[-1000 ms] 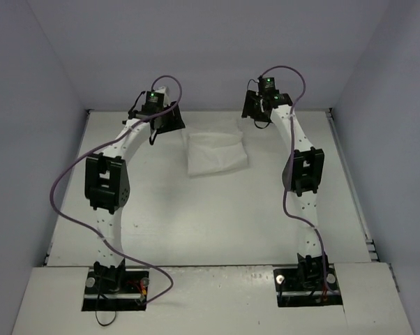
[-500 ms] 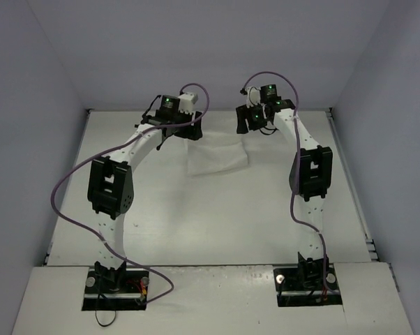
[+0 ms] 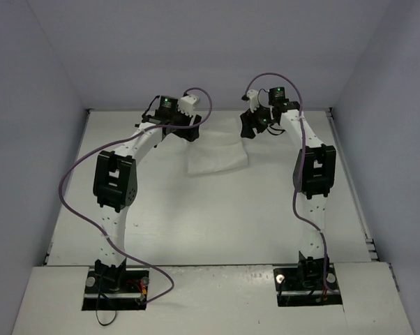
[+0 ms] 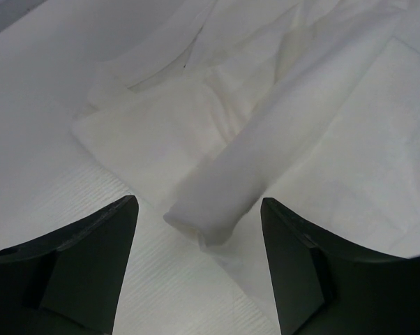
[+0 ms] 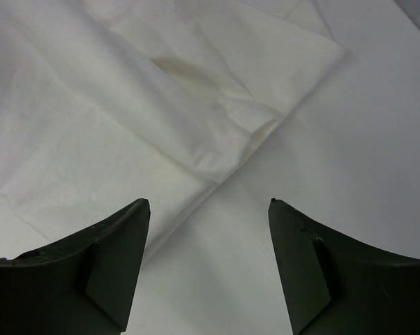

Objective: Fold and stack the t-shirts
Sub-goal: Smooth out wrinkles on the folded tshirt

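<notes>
Over to the flat white matte tabletop (image 3: 217,223): spreads wide through the middle of the top view. Shows a fine ribbed grain up close under the left wrist camera. Boxed in by plain grey-blue panel walls (image 3: 210,49) at the back, left and right. Meets a paler beige board (image 3: 217,303) along the near edge. Carries a thin grey metal strip (image 3: 357,209) down the right side, just beside the wall.

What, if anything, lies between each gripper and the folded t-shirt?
Nothing visible does. The left gripper and right gripper hang open over the t-shirt; only cloth and bare table show between their fingers.
</notes>
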Controlling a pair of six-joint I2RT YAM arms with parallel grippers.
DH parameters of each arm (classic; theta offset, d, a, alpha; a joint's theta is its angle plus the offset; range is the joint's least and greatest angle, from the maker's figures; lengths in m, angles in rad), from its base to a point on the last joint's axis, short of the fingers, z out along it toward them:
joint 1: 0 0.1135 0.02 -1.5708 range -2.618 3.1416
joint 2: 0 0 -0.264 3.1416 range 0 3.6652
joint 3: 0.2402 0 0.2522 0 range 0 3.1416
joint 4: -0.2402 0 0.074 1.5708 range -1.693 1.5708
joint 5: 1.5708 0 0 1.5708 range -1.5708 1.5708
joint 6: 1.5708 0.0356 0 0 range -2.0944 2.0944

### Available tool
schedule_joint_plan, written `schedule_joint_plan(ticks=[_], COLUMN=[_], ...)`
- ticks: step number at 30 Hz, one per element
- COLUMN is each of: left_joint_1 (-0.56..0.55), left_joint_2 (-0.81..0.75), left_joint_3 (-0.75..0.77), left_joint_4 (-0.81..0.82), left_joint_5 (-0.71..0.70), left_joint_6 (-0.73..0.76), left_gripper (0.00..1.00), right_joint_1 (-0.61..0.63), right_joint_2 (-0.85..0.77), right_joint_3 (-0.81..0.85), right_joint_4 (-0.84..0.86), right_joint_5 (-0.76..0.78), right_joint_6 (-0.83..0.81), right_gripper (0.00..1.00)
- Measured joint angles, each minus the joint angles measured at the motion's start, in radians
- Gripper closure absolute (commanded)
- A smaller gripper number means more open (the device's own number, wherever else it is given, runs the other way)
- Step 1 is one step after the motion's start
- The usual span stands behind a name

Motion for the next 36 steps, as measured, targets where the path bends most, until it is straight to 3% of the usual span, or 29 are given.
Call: schedule_joint_plan(ticks=[8,14,20,27,31,36], left_joint_1=[-0.01,-0.019,-0.046,-0.101,-0.139,-0.111], left_joint_2=[0.053,0.03,-0.143,-0.406,-0.553,-0.67], left_joint_3=[-0.12,-0.236,-0.502,-0.808,-0.884,-0.827], left_joint_4=[0.057,0.14,0.206,0.197,0.135,0.043], left_joint_5=[-0.057,-0.086,-0.121,-0.152,-0.15,-0.126], left_joint_6=[-0.046,-0.086,-0.132,-0.174,-0.161,-0.06], left_gripper=[0.33,0.33,0.33,0.33,0.33,0.33], right_joint_1=[0.076,0.127,0.238,0.464,0.534,0.505], right_joint_2=[0.052,-0.067,-0.283,-0.539,-0.647,-0.739], right_joint_3=[-0.127,-0.369,-0.719,-1.087,-1.186,-1.143], right_joint_4=[0.032,0.228,0.391,0.53,0.497,0.39], right_joint_5=[0.012,0.125,0.308,0.481,0.484,0.485], right_joint_6=[0.065,0.184,0.358,0.557,0.605,0.546], right_gripper=[0.41,0.41,0.42,0.41,0.36,0.28])
